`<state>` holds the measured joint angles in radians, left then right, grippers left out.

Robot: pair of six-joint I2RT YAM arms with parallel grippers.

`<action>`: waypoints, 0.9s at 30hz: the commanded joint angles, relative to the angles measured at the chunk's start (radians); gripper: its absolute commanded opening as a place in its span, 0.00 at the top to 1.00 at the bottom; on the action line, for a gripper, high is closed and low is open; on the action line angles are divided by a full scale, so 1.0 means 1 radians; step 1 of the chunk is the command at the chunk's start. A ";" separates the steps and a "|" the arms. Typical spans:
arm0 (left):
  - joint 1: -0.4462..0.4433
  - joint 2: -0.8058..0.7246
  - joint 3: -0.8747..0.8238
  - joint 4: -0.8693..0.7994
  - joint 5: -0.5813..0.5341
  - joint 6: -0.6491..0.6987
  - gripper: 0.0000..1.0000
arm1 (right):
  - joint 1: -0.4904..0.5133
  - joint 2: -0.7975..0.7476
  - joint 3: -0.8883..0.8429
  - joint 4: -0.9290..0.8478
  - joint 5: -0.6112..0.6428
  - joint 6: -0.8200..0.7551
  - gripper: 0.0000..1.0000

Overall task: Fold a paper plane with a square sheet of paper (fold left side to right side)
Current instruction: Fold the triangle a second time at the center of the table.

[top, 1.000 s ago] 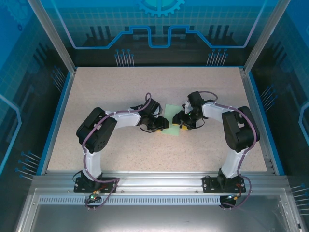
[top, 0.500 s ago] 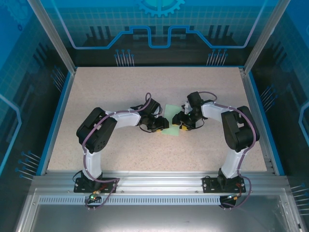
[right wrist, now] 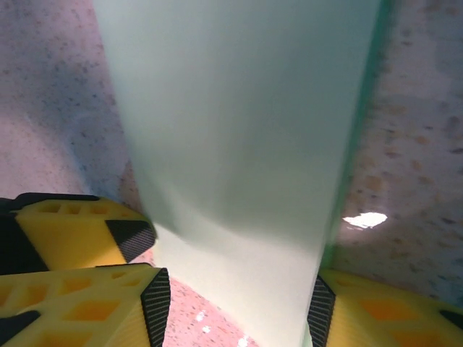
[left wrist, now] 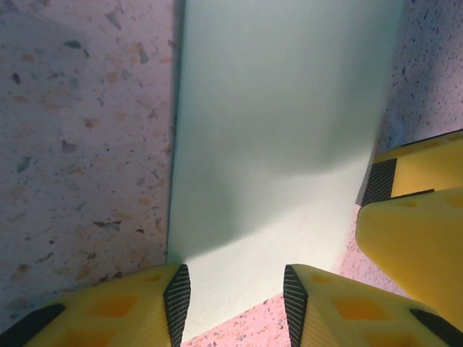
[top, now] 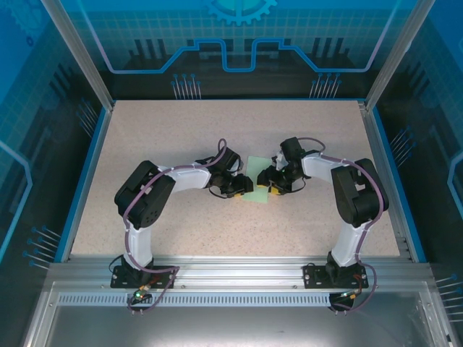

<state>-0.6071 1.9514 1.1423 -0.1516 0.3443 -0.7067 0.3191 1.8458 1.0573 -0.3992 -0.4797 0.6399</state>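
Note:
The square sheet of paper (top: 256, 192) lies flat on the table as a pale mint-green rectangle between my two grippers. In the left wrist view the paper (left wrist: 275, 130) runs away from my left gripper (left wrist: 235, 307), whose jaws stand open astride its near end, tips low at the table. The right gripper's yellow fingers (left wrist: 412, 217) sit at the paper's right edge. In the right wrist view the paper (right wrist: 239, 144) stretches ahead of my right gripper (right wrist: 237, 309), open astride the sheet's end. From above, the left gripper (top: 242, 188) and right gripper (top: 269, 186) face each other across the paper.
The speckled beige table (top: 181, 137) is bounded by a blue rim (top: 87, 173) and aluminium frame posts (top: 76, 50). Both arm bases are bolted to the metal rail (top: 231, 278) at the near edge.

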 commanded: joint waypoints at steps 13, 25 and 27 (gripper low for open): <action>-0.019 -0.113 -0.069 0.048 -0.018 0.047 0.50 | -0.002 0.008 0.026 -0.010 -0.031 0.027 0.44; -0.148 -0.374 -0.232 0.186 -0.142 0.303 0.38 | -0.033 0.028 0.096 -0.019 -0.072 0.073 0.44; -0.186 -0.400 -0.240 0.174 -0.208 0.347 0.36 | -0.036 0.026 0.111 -0.022 -0.083 0.087 0.44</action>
<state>-0.7521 1.5944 0.9268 -0.0006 0.2409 -0.4732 0.2947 1.8576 1.1275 -0.3935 -0.5205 0.6960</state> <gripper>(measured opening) 0.631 0.563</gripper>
